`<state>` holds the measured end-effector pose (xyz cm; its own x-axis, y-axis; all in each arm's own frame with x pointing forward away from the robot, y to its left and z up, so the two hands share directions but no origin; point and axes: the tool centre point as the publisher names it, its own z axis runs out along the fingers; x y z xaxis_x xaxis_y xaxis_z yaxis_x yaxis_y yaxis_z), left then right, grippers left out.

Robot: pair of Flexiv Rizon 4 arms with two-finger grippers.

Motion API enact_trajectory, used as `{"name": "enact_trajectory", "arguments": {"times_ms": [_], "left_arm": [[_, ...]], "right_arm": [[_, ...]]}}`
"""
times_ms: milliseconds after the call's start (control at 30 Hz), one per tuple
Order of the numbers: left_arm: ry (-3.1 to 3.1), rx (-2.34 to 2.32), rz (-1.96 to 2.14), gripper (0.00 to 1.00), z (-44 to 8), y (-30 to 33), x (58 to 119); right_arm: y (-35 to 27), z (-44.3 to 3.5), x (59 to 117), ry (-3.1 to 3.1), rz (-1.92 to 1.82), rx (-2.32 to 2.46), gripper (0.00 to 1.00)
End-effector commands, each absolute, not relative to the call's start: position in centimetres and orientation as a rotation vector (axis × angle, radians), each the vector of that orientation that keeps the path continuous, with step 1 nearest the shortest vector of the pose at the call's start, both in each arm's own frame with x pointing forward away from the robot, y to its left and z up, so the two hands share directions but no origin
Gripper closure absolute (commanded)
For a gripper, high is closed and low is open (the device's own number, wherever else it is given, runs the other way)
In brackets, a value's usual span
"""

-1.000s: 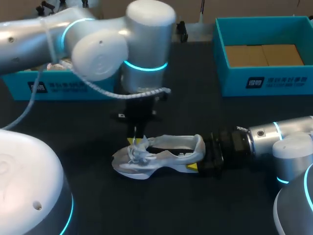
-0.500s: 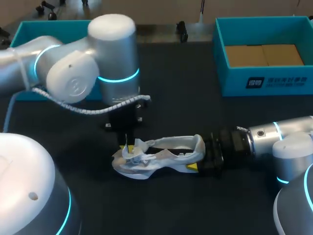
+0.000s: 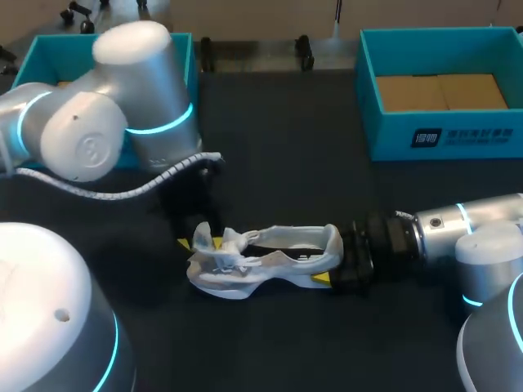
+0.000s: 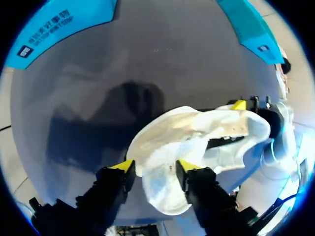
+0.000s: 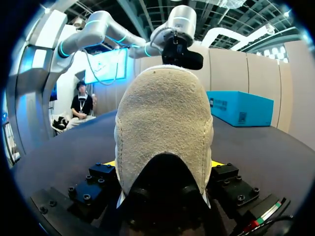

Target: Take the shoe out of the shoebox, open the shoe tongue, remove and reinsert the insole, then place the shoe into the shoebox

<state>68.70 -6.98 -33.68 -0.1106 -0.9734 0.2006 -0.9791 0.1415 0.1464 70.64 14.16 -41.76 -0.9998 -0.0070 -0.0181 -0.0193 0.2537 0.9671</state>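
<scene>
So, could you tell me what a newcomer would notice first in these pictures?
A white shoe rests mid-table on the dark surface, held from both ends: the right gripper clamps its heel, the left gripper pinches its front. An open teal shoebox stands at the table's far right.

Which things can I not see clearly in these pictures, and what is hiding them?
- Insole: in the head and left wrist views the opening of the shoe shows only part of it, dark with white print; the shoe's upper hides the rest.
- Left shoebox: in the head view the left arm hides most of its inside.
- Right gripper: in the right wrist view the shoe's heel covers its tips, save thin yellow slivers.
</scene>
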Motion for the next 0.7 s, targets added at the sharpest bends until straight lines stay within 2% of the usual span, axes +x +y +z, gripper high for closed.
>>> {"name": "enact_trajectory", "arguments": {"times_ms": [33,433,533,700], "left_arm": [[-2.170,1.855,0.207,0.00,-30.2,-5.5,66.9],[-2.440,1.564,0.259,0.00,-24.3,-7.8,66.6],[-2.558,1.412,0.226,0.00,-23.3,-8.6,66.9],[-2.832,0.894,0.193,0.00,-21.4,-9.0,66.9]], "right_arm": [[14.4,-41.7,70.5,2.484,1.906,-0.024,1.00],[14.4,-41.7,70.5,2.484,1.906,-0.024,1.00],[14.4,-41.7,70.5,2.484,1.906,-0.024,1.00],[14.4,-41.7,70.5,2.484,1.906,-0.024,1.00]]}}
